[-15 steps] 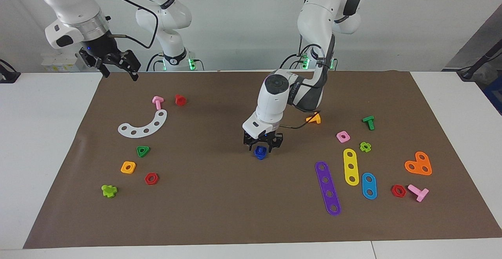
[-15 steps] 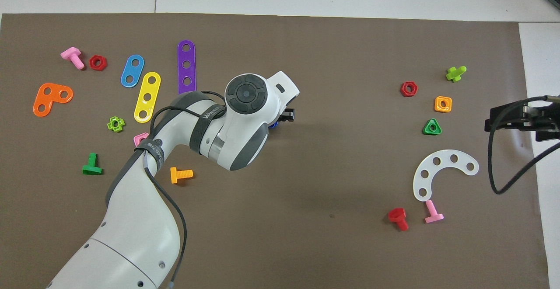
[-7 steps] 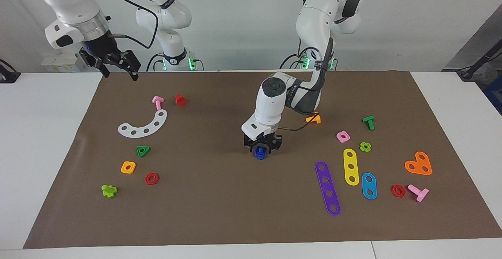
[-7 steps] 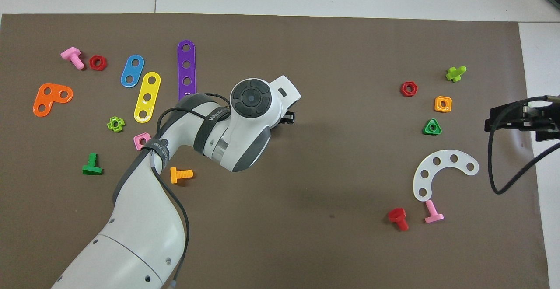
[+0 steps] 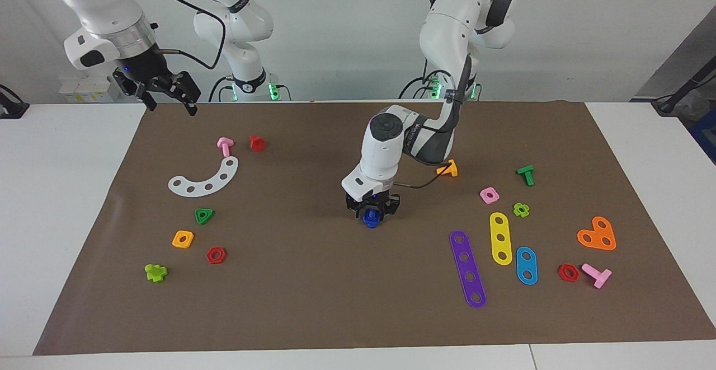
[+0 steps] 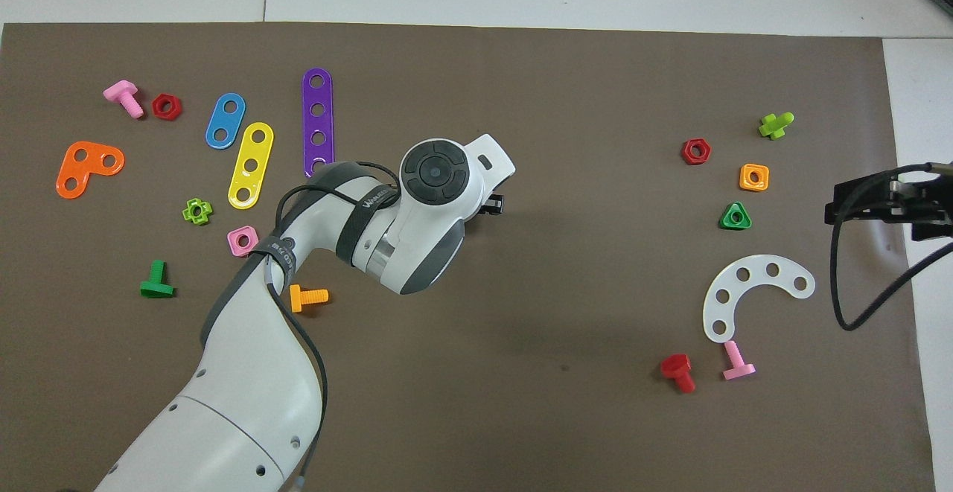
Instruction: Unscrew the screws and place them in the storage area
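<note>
In the facing view, the left gripper [image 5: 372, 211] is standing low over the middle of the brown mat [image 5: 313, 303], its fingers sitting to either side of the blue bolt [image 5: 370, 218], which is resting on the mat well apart from the other toys. Whether the fingers are already pressing on it cannot be told. The right gripper [image 5: 165, 95] is waiting in the air over the mat's edge at the right arm's end of the table, its fingers spread open and holding nothing. An orange bolt [image 5: 448, 168] is lying nearer to the robots than the blue one.

In the overhead view, the left arm's white wrist [image 6: 435, 187] is covering the blue bolt entirely. The right gripper [image 6: 837, 203] is showing at the mat's edge, beside a green triangle nut [image 6: 735, 216].
</note>
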Motion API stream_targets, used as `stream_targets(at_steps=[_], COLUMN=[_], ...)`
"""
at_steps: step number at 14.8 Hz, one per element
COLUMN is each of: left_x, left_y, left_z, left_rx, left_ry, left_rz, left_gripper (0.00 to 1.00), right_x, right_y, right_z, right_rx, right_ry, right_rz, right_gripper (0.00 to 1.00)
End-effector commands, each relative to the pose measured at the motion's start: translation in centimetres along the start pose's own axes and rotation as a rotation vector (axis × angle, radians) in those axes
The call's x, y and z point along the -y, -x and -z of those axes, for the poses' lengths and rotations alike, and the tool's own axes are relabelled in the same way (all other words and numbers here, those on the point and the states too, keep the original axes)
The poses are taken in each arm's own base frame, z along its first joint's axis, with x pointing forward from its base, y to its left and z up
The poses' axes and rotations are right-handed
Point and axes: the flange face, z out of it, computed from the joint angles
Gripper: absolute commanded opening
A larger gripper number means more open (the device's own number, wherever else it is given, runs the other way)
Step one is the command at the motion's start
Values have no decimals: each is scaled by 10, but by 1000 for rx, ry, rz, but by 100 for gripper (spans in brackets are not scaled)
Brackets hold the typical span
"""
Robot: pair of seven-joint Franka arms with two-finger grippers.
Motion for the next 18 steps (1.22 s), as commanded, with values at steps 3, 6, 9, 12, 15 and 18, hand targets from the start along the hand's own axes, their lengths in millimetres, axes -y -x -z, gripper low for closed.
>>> stream_targets(at_steps=[3,6,9,12,15,18], left_x=[1,1,1,1,0,2], left_y=[-2,-2,-2,-2,-2,-3], left_z=[6,7,7,7,7,8], left_rx=[22,29,26,28,28,30], left_ry=[-57,-61,-58,-59,-58,-54], left_rz=[-31,-31,-30,-31,-32,-25], left_gripper=[70,69,63,58,48,35], right_x=[-2,-2,-2,-2,-2,-2], right_y=[4,4,4,4,4,4], right_z=[4,4,4,4,4,4], right_rx=[9,9,9,9,9,9], right_ry=[-15,-15,-15,-15,-15,-15], right_rz=[30,30,30,30,30,30], right_gripper=[100,100,100,100,100,100])
